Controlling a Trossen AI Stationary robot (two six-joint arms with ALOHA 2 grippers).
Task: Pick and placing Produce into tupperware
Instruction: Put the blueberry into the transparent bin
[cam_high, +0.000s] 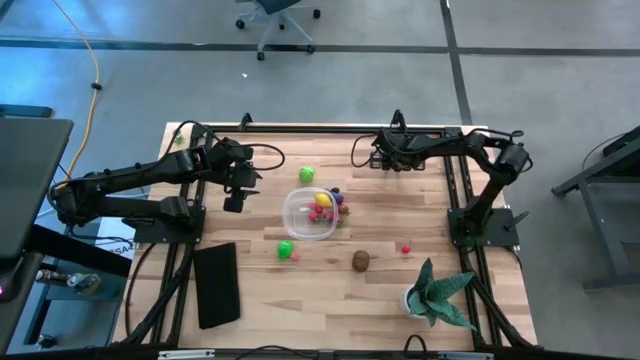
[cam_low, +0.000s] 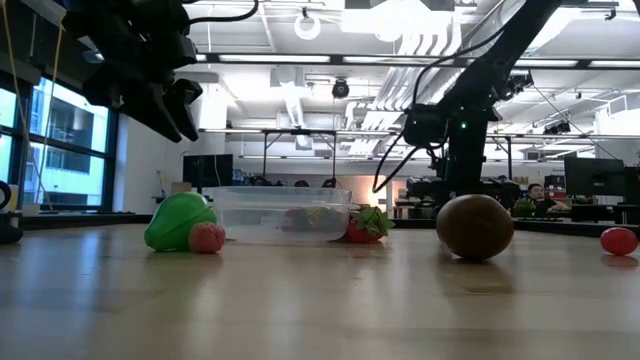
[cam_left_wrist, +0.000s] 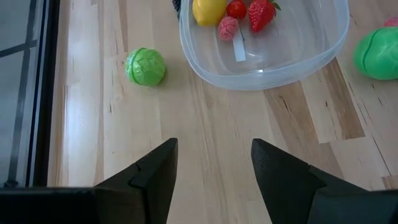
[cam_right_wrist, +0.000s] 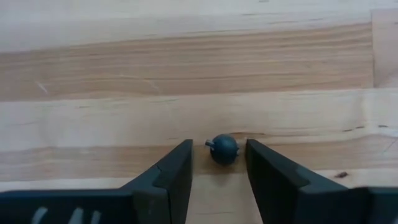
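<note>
The clear tupperware (cam_high: 292, 218) sits mid-table and holds a yellow piece (cam_left_wrist: 208, 9), a strawberry (cam_left_wrist: 261, 14) and a pink berry (cam_left_wrist: 228, 28). Loose produce rests on the wood: a green ball (cam_high: 306, 174), a green piece (cam_high: 286, 249), a brown kiwi (cam_high: 361, 261) and a small red piece (cam_high: 406, 248). My right gripper (cam_right_wrist: 219, 168) is low at the table's far side. It is open, with one finger on either side of a small dark berry (cam_right_wrist: 224, 149), and a narrow gap shows on both sides. My left gripper (cam_left_wrist: 214, 168) hovers open, left of the tupperware.
A flat black slab (cam_high: 217, 285) lies near the front left. A spiky green potted plant (cam_high: 435, 295) stands at the front right. Bare wood lies between the left gripper and the tupperware, and around the dark berry.
</note>
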